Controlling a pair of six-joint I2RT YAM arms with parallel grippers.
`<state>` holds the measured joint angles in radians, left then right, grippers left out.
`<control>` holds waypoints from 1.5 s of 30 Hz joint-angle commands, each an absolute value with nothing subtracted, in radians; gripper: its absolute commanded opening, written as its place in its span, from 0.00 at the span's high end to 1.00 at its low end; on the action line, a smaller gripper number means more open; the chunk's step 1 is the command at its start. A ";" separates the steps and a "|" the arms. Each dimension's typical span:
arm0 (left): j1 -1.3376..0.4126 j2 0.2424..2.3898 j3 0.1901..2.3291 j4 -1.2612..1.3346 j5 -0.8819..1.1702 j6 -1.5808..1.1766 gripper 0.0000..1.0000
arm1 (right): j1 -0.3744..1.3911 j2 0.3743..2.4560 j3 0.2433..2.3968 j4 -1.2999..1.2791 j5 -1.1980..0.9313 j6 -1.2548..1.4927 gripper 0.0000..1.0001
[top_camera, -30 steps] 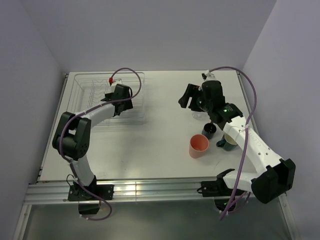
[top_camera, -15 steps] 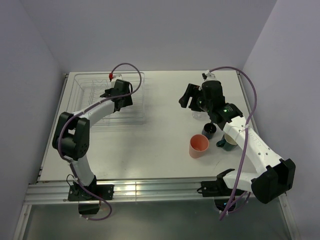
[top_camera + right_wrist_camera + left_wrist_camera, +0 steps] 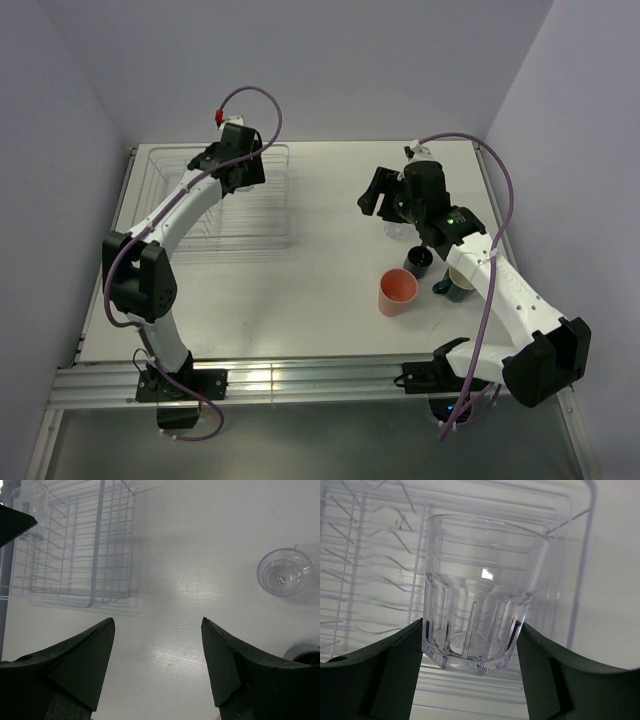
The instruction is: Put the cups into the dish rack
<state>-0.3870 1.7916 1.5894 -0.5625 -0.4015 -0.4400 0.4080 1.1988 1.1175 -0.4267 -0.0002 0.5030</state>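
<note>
My left gripper [image 3: 471,626] is shut on the base of a clear glass tumbler [image 3: 481,585], whose mouth points away from the camera over the wire dish rack [image 3: 365,575]. In the top view the left gripper [image 3: 229,166] hovers over the far part of the dish rack [image 3: 252,226]. My right gripper [image 3: 376,195] is open and holds nothing, above bare table in its wrist view [image 3: 157,621]. A second clear tumbler [image 3: 284,571] stands to its right. The salmon-pink cup [image 3: 397,292], navy mug [image 3: 419,260] and teal mug [image 3: 460,281] stand by the right arm.
The rack [image 3: 70,550] lies at the table's far left, close to the left wall. White table [image 3: 320,210] stretches between the rack and the group of cups. The right arm reaches over the cups on the right side.
The left arm has risen and swung toward the rack's far edge, carrying the clear tumbler. The right arm and the cups on the table have stayed put.
</note>
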 commanded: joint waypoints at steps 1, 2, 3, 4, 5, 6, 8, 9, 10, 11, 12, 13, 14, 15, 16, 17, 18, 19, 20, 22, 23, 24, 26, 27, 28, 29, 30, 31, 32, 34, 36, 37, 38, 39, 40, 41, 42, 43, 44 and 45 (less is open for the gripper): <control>-0.374 1.798 1.741 -0.701 -0.296 -0.400 0.71 | 0.417 1.178 1.124 -0.390 0.009 0.494 0.23; -0.359 1.818 1.765 -0.734 -0.273 -0.390 0.76 | 0.417 1.180 1.126 -0.388 0.008 0.495 0.23; -0.353 1.828 1.791 -0.797 -0.249 -0.382 0.77 | 0.417 1.181 1.127 -0.387 0.006 0.495 0.23; -0.347 1.841 1.840 -0.830 -0.208 -0.373 0.79 | 0.419 1.183 1.129 -0.385 0.005 0.495 0.23; -0.338 1.867 1.867 -0.865 -0.201 -0.361 0.84 | 0.420 1.189 1.134 -0.384 0.005 0.495 0.23; -0.336 1.876 1.903 -0.894 -0.196 -0.357 0.85 | 0.423 1.193 1.143 -0.382 0.005 0.494 0.23; -0.327 1.882 1.920 -0.933 -0.134 -0.345 0.87 | 0.428 1.215 1.164 -0.388 -0.032 0.480 0.23; -0.324 1.876 1.913 -0.931 -0.102 -0.345 0.87 | 0.431 1.224 1.190 -0.387 -0.040 0.473 0.23; -0.321 1.868 1.902 -0.910 -0.068 -0.347 0.87 | 0.434 1.232 1.201 -0.382 -0.049 0.465 0.23; -0.315 1.846 1.890 -0.896 0.005 -0.348 0.87 | 0.434 1.250 1.221 -0.368 -0.073 0.450 0.23; -0.310 1.835 1.861 -0.881 0.058 -0.347 0.88 | 0.434 1.258 1.229 -0.354 -0.090 0.442 0.23; -0.301 1.812 1.844 -0.855 0.114 -0.344 0.89 | 0.434 1.273 1.235 -0.322 -0.109 0.427 0.23; -0.296 1.799 1.829 -0.838 0.233 -0.342 0.90 | 0.434 1.281 1.249 -0.307 -0.148 0.414 0.23; -0.293 1.784 1.789 -0.819 0.294 -0.338 0.91 | 0.436 1.290 1.258 -0.292 -0.169 0.407 0.23; -0.291 1.751 1.769 -0.805 0.343 -0.334 0.91 | 0.434 1.310 1.270 -0.272 -0.185 0.385 0.23; -0.291 1.732 1.734 -0.780 0.421 -0.333 0.91 | 0.434 1.319 1.293 -0.262 -0.208 0.376 0.22; -0.291 1.715 1.718 -0.770 0.449 -0.330 0.92 | 0.434 1.328 1.304 -0.258 -0.221 0.368 0.22; -0.291 1.682 1.703 -0.766 0.468 -0.322 0.92 | 0.434 1.344 1.316 -0.239 -0.233 0.351 0.22; -0.291 1.665 1.675 -0.758 0.474 -0.321 0.93 | 0.434 1.351 1.333 -0.227 -0.265 0.345 0.22; -0.291 1.623 1.651 -0.755 0.486 -0.315 0.93 | 0.434 1.382 1.351 -0.192 -0.299 0.334 0.22; -0.291 1.612 1.641 -0.756 0.494 -0.311 0.95 | 0.434 1.394 1.374 -0.181 -0.317 0.336 0.22; -0.291 1.600 1.617 -0.755 0.506 -0.310 0.96 | 0.434 1.410 1.390 -0.176 -0.349 0.336 0.22; -0.291 1.551 1.585 -0.736 0.544 -0.308 0.97 | 0.436 1.454 1.426 -0.164 -0.379 0.333 0.22; -0.291 1.534 1.554 -0.720 0.554 -0.308 0.97 | 0.434 1.466 1.436 -0.158 -0.390 0.334 0.23; -0.291 1.505 1.543 -0.718 0.569 -0.304 0.97 | 0.434 1.492 1.445 -0.150 -0.406 0.336 0.23; -0.291 1.493 1.534 -0.715 0.578 -0.302 0.97 | 0.433 1.503 1.466 -0.150 -0.416 0.336 0.23; -0.291 1.482 1.519 -0.713 0.587 -0.301 0.96 | 0.434 1.515 1.476 -0.149 -0.428 0.336 0.24; -0.291 1.464 1.514 -0.712 0.603 -0.295 0.96 | 0.434 1.535 1.483 -0.137 -0.461 0.342 0.25; -0.291 1.459 1.509 -0.712 0.612 -0.291 0.96 | 0.433 1.542 1.492 -0.127 -0.478 0.347 0.25; -0.291 1.445 1.497 -0.712 0.626 -0.287 0.96 | 0.433 1.555 1.496 -0.083 -0.526 0.362 0.26; -0.291 1.440 1.491 -0.712 0.632 -0.285 0.97 | 0.434 1.555 1.491 -0.052 -0.596 0.370 0.26; -0.291 1.439 1.488 -0.713 0.638 -0.281 0.97 | 0.434 1.557 1.485 -0.019 -0.615 0.374 0.26; -0.291 1.437 1.486 -0.712 0.652 -0.279 0.97 | 0.433 1.557 1.479 -0.005 -0.650 0.374 0.26; -0.291 1.437 1.485 -0.712 0.655 -0.278 0.97 | 0.434 1.557 1.476 -0.005 -0.667 0.376 0.26; -0.291 1.434 1.485 -0.713 0.657 -0.276 0.97 | 0.433 1.559 1.471 0.032 -0.686 0.379 0.27; -0.291 1.434 1.483 -0.712 0.660 -0.276 0.97 | 0.433 1.560 1.462 0.046 -0.724 0.382 0.27; -0.291 1.434 1.483 -0.710 0.664 -0.276 0.97 | 0.433 1.559 1.456 0.060 -0.745 0.387 0.27; -0.291 1.434 1.483 -0.710 0.672 -0.275 0.97 | 0.434 1.555 1.436 0.101 -0.768 0.400 0.27; -0.291 1.434 1.483 -0.709 0.676 -0.275 0.97 | 0.434 1.555 1.428 0.126 -0.791 0.411 0.27; -0.291 1.433 1.485 -0.706 0.683 -0.275 0.97 | 0.434 1.558 1.424 0.141 -0.828 0.419 0.27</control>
